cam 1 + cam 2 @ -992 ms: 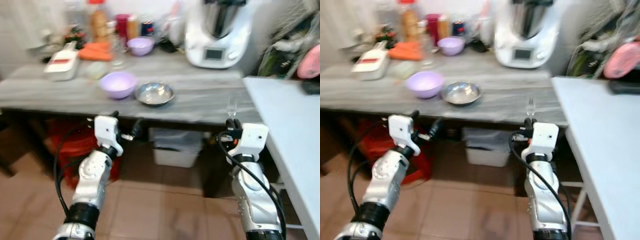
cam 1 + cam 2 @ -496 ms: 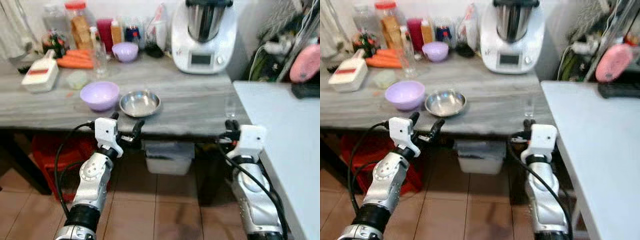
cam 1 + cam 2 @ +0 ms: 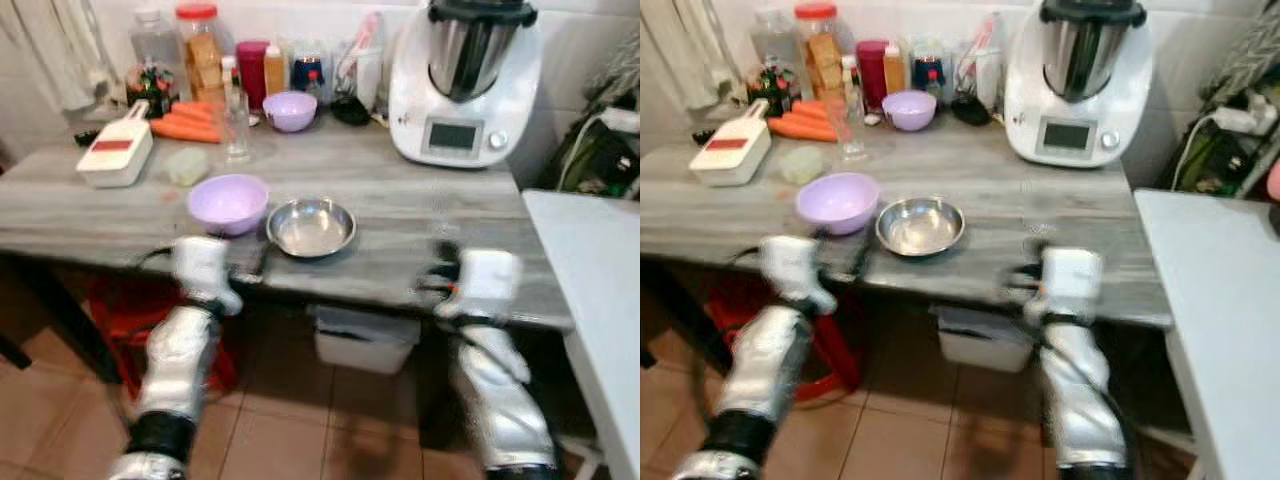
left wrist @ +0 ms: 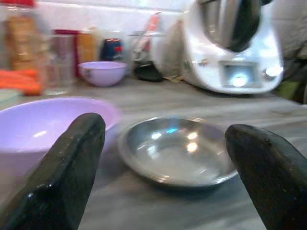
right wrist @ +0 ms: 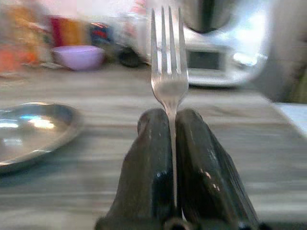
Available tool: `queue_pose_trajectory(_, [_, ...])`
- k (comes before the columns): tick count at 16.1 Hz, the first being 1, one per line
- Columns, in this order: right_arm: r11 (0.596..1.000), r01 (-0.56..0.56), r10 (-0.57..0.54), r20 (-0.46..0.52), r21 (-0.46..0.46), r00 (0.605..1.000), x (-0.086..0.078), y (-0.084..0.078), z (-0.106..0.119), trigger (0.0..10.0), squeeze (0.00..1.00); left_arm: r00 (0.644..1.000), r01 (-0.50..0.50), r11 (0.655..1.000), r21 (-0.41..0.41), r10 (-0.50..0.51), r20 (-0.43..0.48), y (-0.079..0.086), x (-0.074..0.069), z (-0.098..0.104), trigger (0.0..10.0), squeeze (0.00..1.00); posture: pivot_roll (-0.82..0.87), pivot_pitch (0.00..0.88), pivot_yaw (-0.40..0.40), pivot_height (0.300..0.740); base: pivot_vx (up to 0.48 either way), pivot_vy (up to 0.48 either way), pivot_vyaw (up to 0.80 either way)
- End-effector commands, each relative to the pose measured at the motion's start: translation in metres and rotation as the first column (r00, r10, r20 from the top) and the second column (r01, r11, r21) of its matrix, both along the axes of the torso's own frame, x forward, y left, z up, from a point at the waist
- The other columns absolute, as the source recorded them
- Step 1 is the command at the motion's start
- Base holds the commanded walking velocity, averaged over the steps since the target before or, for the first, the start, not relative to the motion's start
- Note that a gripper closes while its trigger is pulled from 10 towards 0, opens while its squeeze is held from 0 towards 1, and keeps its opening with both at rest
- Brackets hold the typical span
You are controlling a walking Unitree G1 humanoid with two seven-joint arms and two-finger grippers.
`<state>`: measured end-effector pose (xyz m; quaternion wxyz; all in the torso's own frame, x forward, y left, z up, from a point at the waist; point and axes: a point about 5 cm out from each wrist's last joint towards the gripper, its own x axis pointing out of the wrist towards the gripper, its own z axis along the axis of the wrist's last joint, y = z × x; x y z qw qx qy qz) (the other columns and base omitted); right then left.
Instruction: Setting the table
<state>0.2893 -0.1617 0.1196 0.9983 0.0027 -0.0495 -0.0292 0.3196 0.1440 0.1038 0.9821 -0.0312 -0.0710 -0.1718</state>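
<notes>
At the counter (image 3: 420,215) edge, right tool (image 5: 172,143) pinches an upright fork (image 5: 169,62) — left tool (image 4: 163,167) spread before steel bowl (image 3: 311,226), purple bowl (image 3: 228,203) beside.

We hold both silver arms raised at the near edge of the counter (image 3: 400,215). Our left end effector (image 4: 163,158) has its two black fingers spread wide. Our right end effector (image 5: 172,120) pinches a fork (image 5: 168,62), tines pointing outward.

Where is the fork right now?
The fork is pinched upright in the right claw, tines up, at the front edge of the grey table, to the right of the metal bowl.
</notes>
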Motion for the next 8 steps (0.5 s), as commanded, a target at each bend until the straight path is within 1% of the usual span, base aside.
queue_pose_trajectory(1, [1.0,-0.012,0.011,0.035,0.012,0.999,0.002,0.007,0.0082,10.0,0.0,0.999,-0.033,0.999,0.023,0.033,0.013,0.0128,0.0013,0.0047,10.0,0.0,-0.01,0.0,-0.008,0.74,0.352,0.0,0.0])
queue_pose_trajectory(5, [1.0,-0.009,0.009,0.028,0.013,1.0,0.0008,0.0068,0.0063,10.0,0.0,1.0,-0.027,0.999,0.031,0.027,0.007,0.0149,-0.0027,0.0022,10.0,0.0,-0.01,0.0,-0.007,0.74,0.327,0.0,0.0])
queue_pose_trajectory(8, [1.0,-0.003,0.003,0.013,0.027,1.0,0.0003,0.0076,0.0036,10.0,0.0,0.999,-0.032,0.999,0.034,0.032,-0.004,0.0191,-0.0083,-0.0009,10.0,0.0,-0.01,0.0,-0.007,0.74,0.0,0.0,0.0])
